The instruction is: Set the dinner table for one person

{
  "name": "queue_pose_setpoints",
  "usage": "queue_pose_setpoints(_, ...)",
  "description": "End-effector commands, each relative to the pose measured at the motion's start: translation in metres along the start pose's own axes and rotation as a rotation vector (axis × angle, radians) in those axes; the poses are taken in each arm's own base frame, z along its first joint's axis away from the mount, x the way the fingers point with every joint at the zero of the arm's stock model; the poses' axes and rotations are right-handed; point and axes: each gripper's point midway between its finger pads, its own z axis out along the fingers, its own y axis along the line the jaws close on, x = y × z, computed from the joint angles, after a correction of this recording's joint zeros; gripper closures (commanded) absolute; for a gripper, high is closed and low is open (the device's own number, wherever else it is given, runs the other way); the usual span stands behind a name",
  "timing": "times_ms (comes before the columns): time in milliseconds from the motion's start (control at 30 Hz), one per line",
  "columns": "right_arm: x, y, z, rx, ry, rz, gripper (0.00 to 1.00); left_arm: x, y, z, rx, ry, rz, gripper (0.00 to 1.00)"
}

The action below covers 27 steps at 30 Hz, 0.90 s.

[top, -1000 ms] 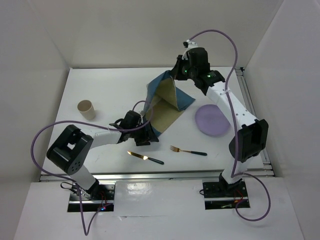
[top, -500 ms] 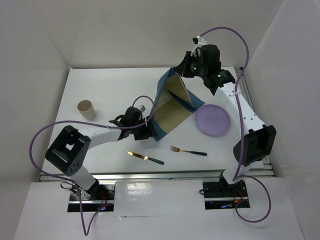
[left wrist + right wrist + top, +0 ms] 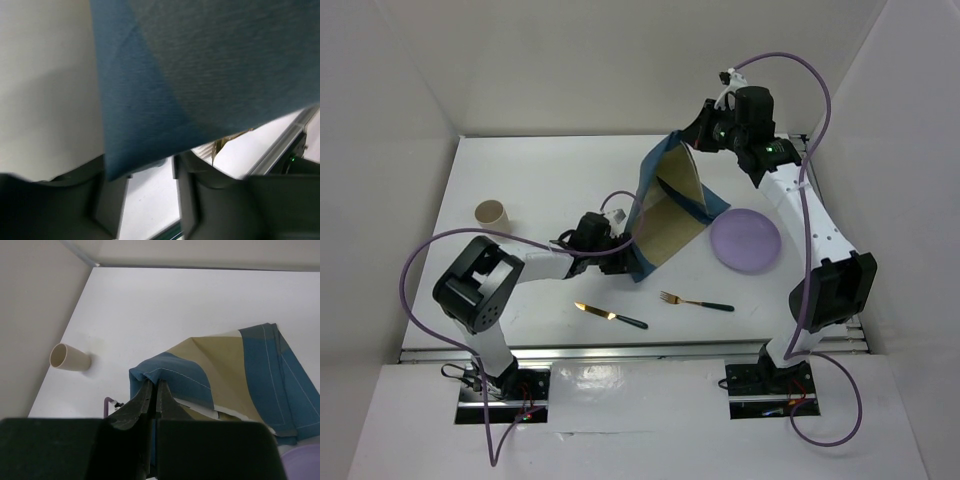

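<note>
The blue-and-tan checked placemat point(image 3: 665, 215) hangs half lifted over the middle of the white dinner table point(image 3: 540, 180). My right gripper point(image 3: 678, 140) is shut on its top corner and holds it high; in the right wrist view the closed gripper point(image 3: 155, 385) pinches the blue hem of the cloth point(image 3: 235, 360). My left gripper point(image 3: 623, 255) is low at the cloth's near corner. In the left wrist view that gripper point(image 3: 150, 165) is open with bare table between the jaws, and the blue cloth point(image 3: 200, 75) hangs just past the tips.
A tan cup point(image 3: 492, 218) stands at the left, also in the right wrist view point(image 3: 67, 358). A purple plate point(image 3: 745, 240) lies to the right of the cloth. A gold knife point(image 3: 610, 316) and fork point(image 3: 695, 301) lie near the front rail point(image 3: 620, 348).
My right gripper has moved right and up with the placemat corner, pulling the cloth taller and more open. My left gripper has shifted a little right along the cloth's near corner.
</note>
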Motion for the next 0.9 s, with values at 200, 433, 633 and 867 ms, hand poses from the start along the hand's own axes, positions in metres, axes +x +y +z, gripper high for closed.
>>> queue_pose_setpoints(200, -0.031, 0.014, -0.027, -0.044, -0.091, -0.018, 1.00, -0.003, -0.015, -0.004, 0.068, -0.005, 0.048, 0.79)
queue_pose_setpoints(433, -0.027, 0.005, -0.026, -0.031, -0.079, 0.011, 1.00, -0.012, -0.014, -0.028, 0.011, -0.054, 0.060, 1.00)
queue_pose_setpoints(633, -0.041, 0.007, -0.031, -0.037, -0.099, -0.005, 1.00, -0.066, 0.008, -0.080, -0.131, -0.184, 0.031, 1.00)
queue_pose_setpoints(867, -0.057, 0.011, -0.051, -0.040, -0.138, -0.043, 1.00, -0.175, -0.002, -0.208, -0.275, -0.444, 0.107, 1.00)
